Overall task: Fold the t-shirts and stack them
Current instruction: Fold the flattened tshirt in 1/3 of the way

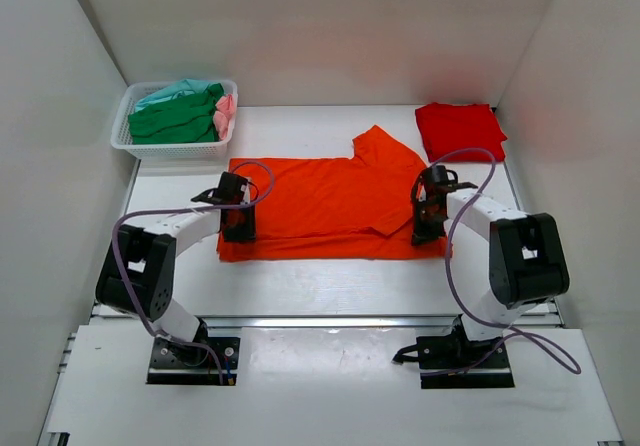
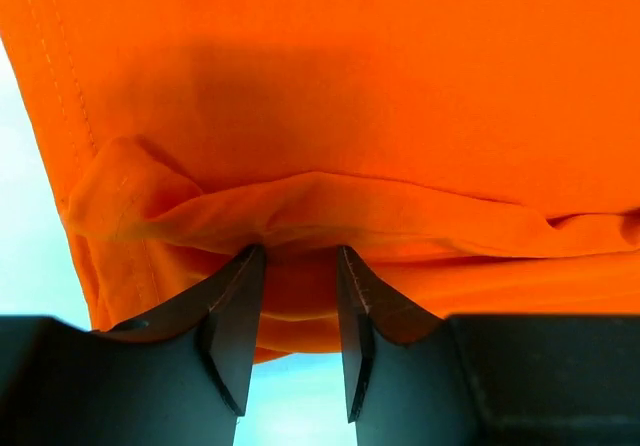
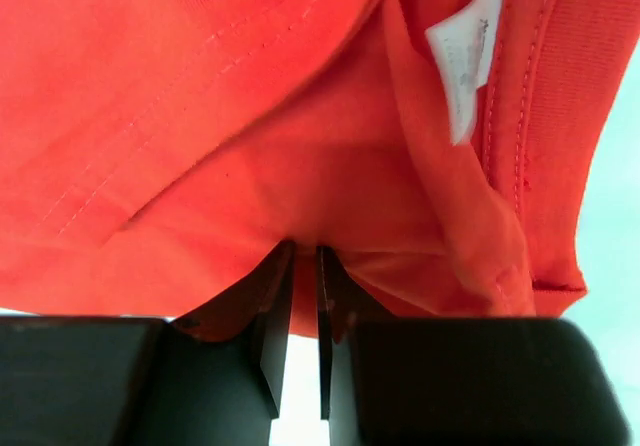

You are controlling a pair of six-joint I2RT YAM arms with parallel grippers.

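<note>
- The orange t-shirt [image 1: 330,206] is laid flat and sideways across the middle of the white surface [image 1: 330,281]. One sleeve is pointed toward the far side.
- The left claw [image 1: 238,232] is positioned at the shirt's left end. In the left wrist view, a raised fold of orange cloth lies at the tips of the two fingers [image 2: 235,306]. The claw is part open at the shirt, with a gap left between the tips.
- The right claw [image 1: 428,228] is positioned at the shirt's right end, by the collar. In the right wrist view, the fingers [image 3: 272,306] are drawn almost together on a thin layer of the cloth. A white label [image 3: 468,61] is seen just beyond them.
- A red t-shirt [image 1: 460,129] is placed folded at the far right corner of the surface, apart from the orange one.
- A white mesh basket [image 1: 135,146] is located at the far left. A green t-shirt [image 1: 175,121], a teal t-shirt [image 1: 175,91] and a pink t-shirt [image 1: 226,114] are held inside it, crumpled.
</note>
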